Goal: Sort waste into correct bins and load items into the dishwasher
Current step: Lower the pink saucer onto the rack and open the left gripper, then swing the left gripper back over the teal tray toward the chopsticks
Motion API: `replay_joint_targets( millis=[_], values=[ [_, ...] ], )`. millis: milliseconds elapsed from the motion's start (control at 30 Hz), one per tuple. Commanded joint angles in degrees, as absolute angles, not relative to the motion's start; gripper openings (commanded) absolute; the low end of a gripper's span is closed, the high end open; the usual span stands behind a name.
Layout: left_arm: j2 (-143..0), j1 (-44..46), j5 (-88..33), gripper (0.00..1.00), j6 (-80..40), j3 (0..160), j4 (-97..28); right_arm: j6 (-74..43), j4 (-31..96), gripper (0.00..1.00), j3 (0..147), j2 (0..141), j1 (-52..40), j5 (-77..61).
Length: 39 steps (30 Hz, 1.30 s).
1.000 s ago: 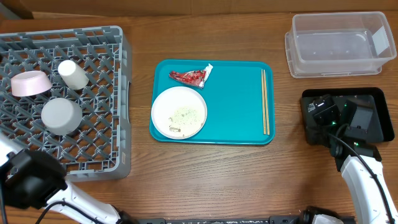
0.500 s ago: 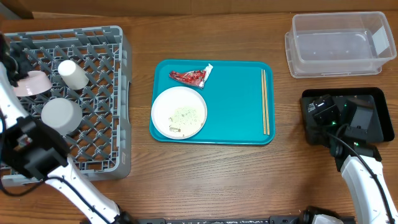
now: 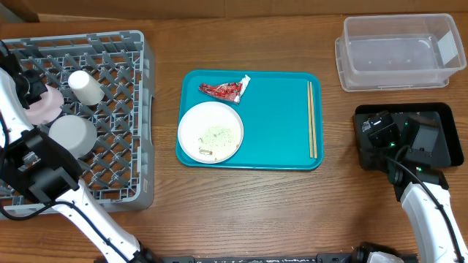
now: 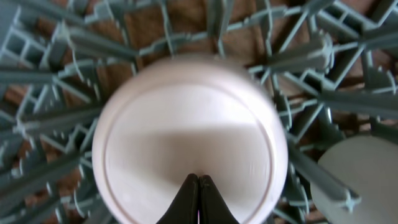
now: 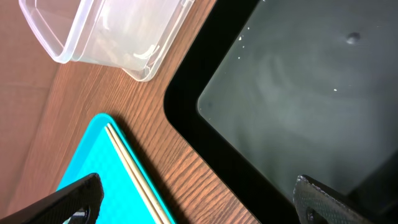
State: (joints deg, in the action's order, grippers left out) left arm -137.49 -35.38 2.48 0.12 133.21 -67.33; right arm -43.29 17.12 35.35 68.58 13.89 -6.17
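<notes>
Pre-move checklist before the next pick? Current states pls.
1. Left claw clear of pink bowl: cannot tell; it is shut right above the upturned base.
2. Pink bowl, grey-blue bowl and cup in rack: ok.
3. Right claw open over black tray: ok.
4. Plate free of crumbs: not ok.
5. Red wrapper binned: not ok, on teal tray.
6. Chopsticks unobstructed: ok.
</notes>
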Motion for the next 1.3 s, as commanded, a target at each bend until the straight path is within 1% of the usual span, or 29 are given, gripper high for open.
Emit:
replay_joint_targets(
  millis=[0, 67, 200, 233, 267, 300, 333, 367, 567, 633, 733, 833, 967, 1167, 1233, 1267],
  values=[
    [-135.0, -35.7, 3.4, 0.04, -4.3, 132.9, -69.7, -43.3, 16.8, 1.0, 36.8, 68.0, 14.0, -6.3],
    [-131.6, -35.7, 2.8, 0.04, -6.7, 132.9, -70.6, -43.3, 16.8, 1.0, 36.8, 68.0, 14.0, -6.3],
    [-123.7, -35.7, -0.1, 0.04, -6.9, 132.9, -72.0, -43.3, 16.8, 1.0, 36.8, 68.0, 14.0, -6.3],
    [-121.6, -35.7, -1.4, 0.12, -6.9, 132.9, -72.4, -43.3, 16.8, 1.0, 36.8, 68.0, 14.0, -6.3],
    [-119.4, -35.7, -3.4, 0.31, -6.9, 132.9, -72.8, -43.3, 16.8, 1.0, 36.8, 68.0, 14.0, -6.3],
    [-117.3, -35.7, -6.4, 0.55, -6.9, 132.9, -72.9, -43.3, 16.8, 1.0, 36.8, 68.0, 14.0, -6.3],
    [-115.0, -35.7, -10.9, 0.86, -6.9, 132.9, -72.9, -43.3, 16.8, 1.0, 36.8, 68.0, 14.0, -6.3],
    [-112.7, -35.7, -16.3, 1.0, -6.9, 132.9, -72.9, -43.3, 16.8, 1.0, 36.8, 68.0, 14.0, -6.3],
    [-104.5, -34.4, -53.5, 1.0, -6.9, 132.9, -72.2, -43.3, 16.8, 1.0, 36.8, 68.0, 14.0, -6.3],
    [-103.4, -32.5, -63.0, 1.0, -6.9, 132.9, -72.8, -43.3, 16.8, 1.0, 36.8, 68.0, 14.0, -6.3],
    [-103.0, -27.7, -67.7, 1.0, -6.8, 132.9, -77.4, -43.3, 16.8, 0.99, 36.8, 68.0, 14.0, -6.3],
    [-103.3, -20.8, -64.8, 1.0, -3.7, 132.9, -86.5, -43.3, 16.8, 1.0, 36.8, 68.0, 14.0, -6.3],
    [-104.1, -9.2, -55.2, 1.0, -0.6, 132.9, -94.2, -43.3, 16.8, 1.0, 36.8, 68.0, 14.0, -6.3],
    [-105.9, 10.4, -39.3, 1.0, -0.7, 132.9, -96.1, -43.3, 16.8, 1.0, 36.8, 68.0, 14.0, -6.3],
    [-106.8, 16.6, -31.0, 1.0, -2.8, 132.9, -95.0, -43.3, 16.8, 1.0, 36.8, 68.0, 14.0, -6.3],
    [-107.5, 19.0, -26.3, 0.97, -5.3, 132.9, -94.3, -43.3, 16.8, 1.0, 36.8, 68.0, 14.0, -6.3]
  ],
)
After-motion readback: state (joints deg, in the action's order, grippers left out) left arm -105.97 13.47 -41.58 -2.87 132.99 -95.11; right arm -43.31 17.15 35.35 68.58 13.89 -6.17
